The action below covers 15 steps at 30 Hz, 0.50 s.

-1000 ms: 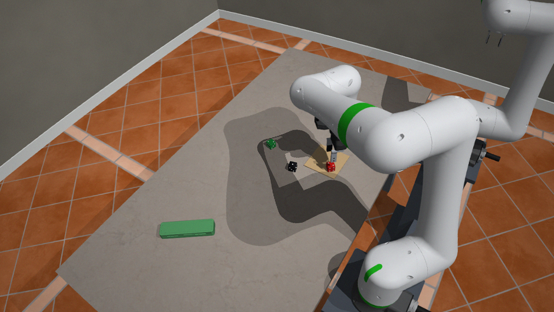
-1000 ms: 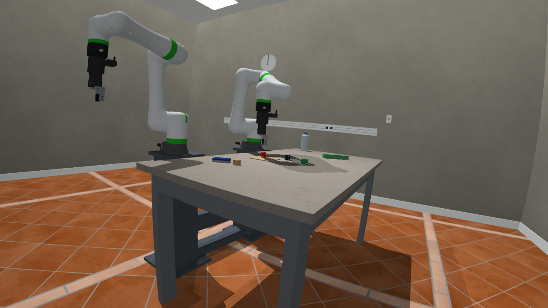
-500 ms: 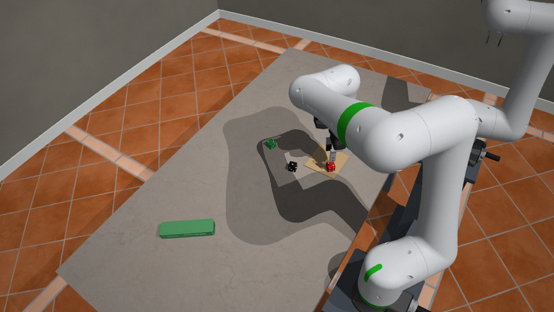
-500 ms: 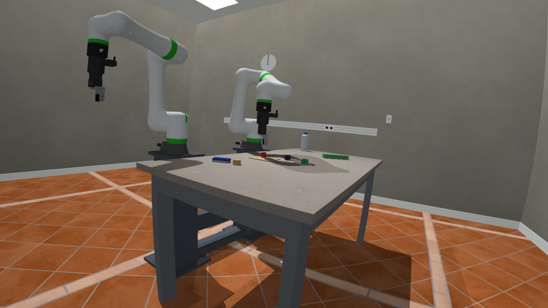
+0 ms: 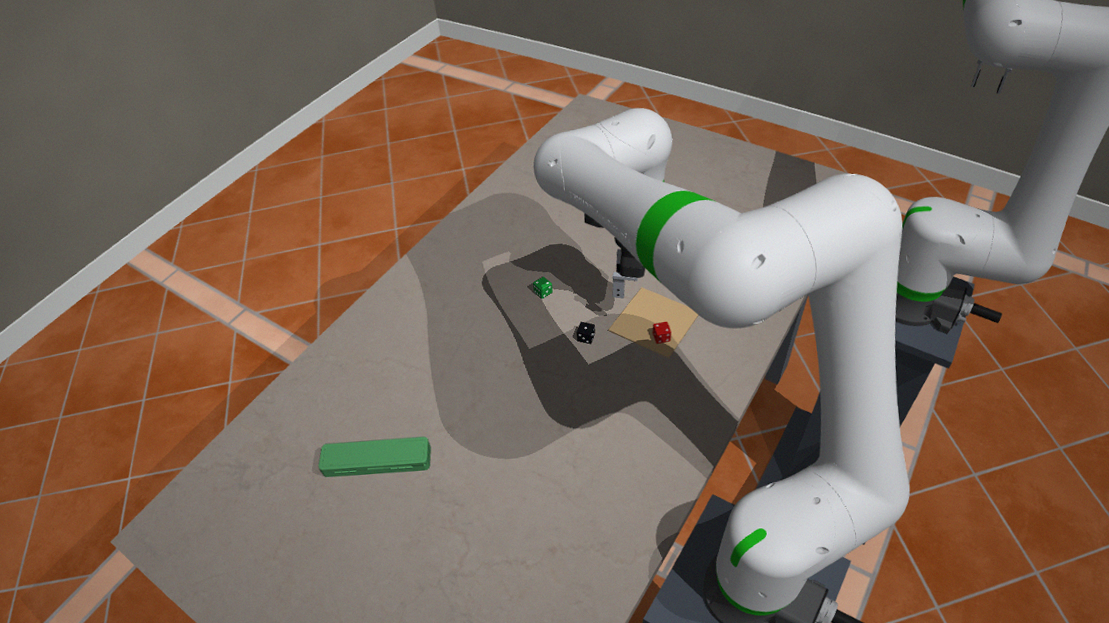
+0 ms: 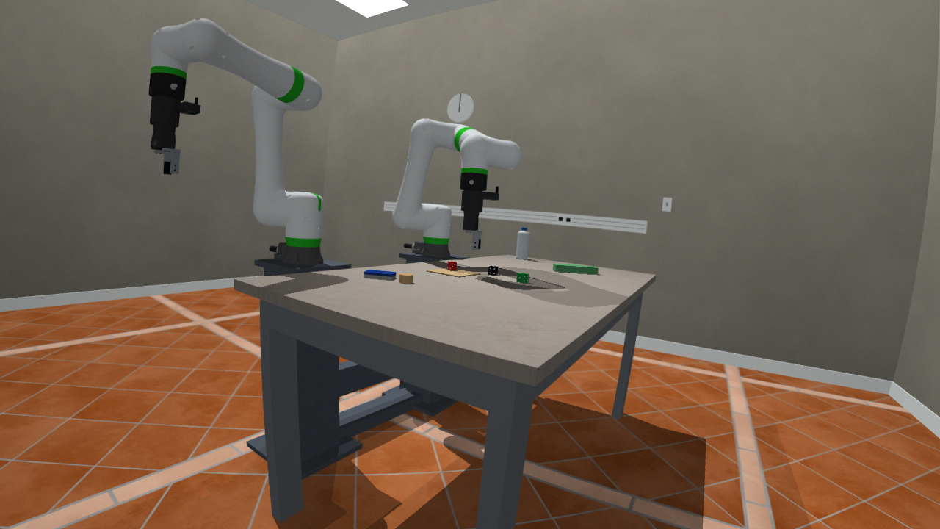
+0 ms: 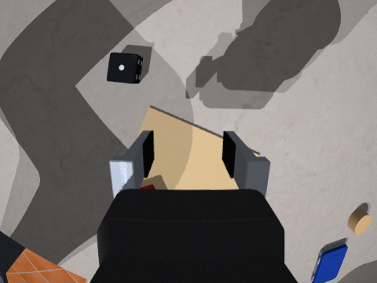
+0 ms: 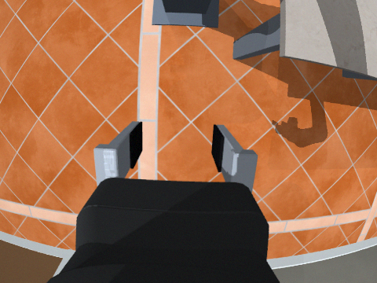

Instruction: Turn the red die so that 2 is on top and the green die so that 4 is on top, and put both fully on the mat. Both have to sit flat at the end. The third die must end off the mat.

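Note:
The red die (image 5: 662, 332) (image 6: 451, 265) sits on the tan mat (image 5: 629, 325) (image 6: 453, 272) (image 7: 208, 169); in the left wrist view only a red sliver (image 7: 148, 187) shows, and its top number is unreadable. The green die (image 5: 543, 286) (image 6: 522, 278) stands on the table off the mat; its top is too small to read. The black die (image 5: 586, 333) (image 6: 493, 270) (image 7: 125, 67) is off the mat, 1 on top. My left gripper (image 6: 476, 240) (image 7: 188, 145) is open and empty above the mat. My right gripper (image 5: 988, 78) (image 6: 171, 164) (image 8: 177, 137) is open and empty, high beyond the table's edge.
A green box (image 5: 373, 456) (image 6: 575, 269) lies farther along the table, with a white bottle (image 6: 522, 245) near it. A blue block (image 6: 380, 272) (image 7: 331, 264) and a small tan cylinder (image 6: 406, 278) (image 7: 358, 222) lie on the mat's other side. Arm shadows cross the dice area.

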Motion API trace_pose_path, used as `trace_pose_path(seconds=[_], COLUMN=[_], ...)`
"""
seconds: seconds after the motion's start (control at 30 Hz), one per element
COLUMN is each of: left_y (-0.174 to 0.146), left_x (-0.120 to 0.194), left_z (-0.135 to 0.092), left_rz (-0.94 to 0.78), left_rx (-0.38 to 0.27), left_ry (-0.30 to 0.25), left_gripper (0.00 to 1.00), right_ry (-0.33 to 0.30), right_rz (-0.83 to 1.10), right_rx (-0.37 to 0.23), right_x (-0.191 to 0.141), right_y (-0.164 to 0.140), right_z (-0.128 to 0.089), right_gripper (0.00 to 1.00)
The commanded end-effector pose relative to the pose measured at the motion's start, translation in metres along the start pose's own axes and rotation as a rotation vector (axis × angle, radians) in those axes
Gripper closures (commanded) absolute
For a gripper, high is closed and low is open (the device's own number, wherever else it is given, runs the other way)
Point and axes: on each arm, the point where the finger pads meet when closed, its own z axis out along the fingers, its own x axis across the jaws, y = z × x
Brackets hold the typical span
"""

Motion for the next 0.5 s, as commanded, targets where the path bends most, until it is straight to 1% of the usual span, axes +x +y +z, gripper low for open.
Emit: trace_pose_path(seconds=[0.0,0.3,0.4,0.47], left_y=[-0.038,-0.101,-0.103,-0.133], left_x=[0.019,0.038,0.039,0.045], left_z=[-0.002,-0.001,-0.001,0.001], left_rz=[0.159,0.418,0.426,0.552], left_rx=[-0.013,-0.013,-0.013,-0.013], left_ry=[-0.004,-0.002,-0.002,-0.001], left_gripper=[0.00,0.00,0.00,0.00], right_ry=[0.000,0.000,0.000,0.000], right_rz=[0.000,0.000,0.000,0.000], right_rx=[-0.002,-0.002,-0.002,-0.002], right_x=[0.000,0.000,0.000,0.000], right_y=[0.000,0.000,0.000,0.000], right_z=[-0.001,-0.001,-0.001,-0.001], right_gripper=[0.00,0.00,0.00,0.00])
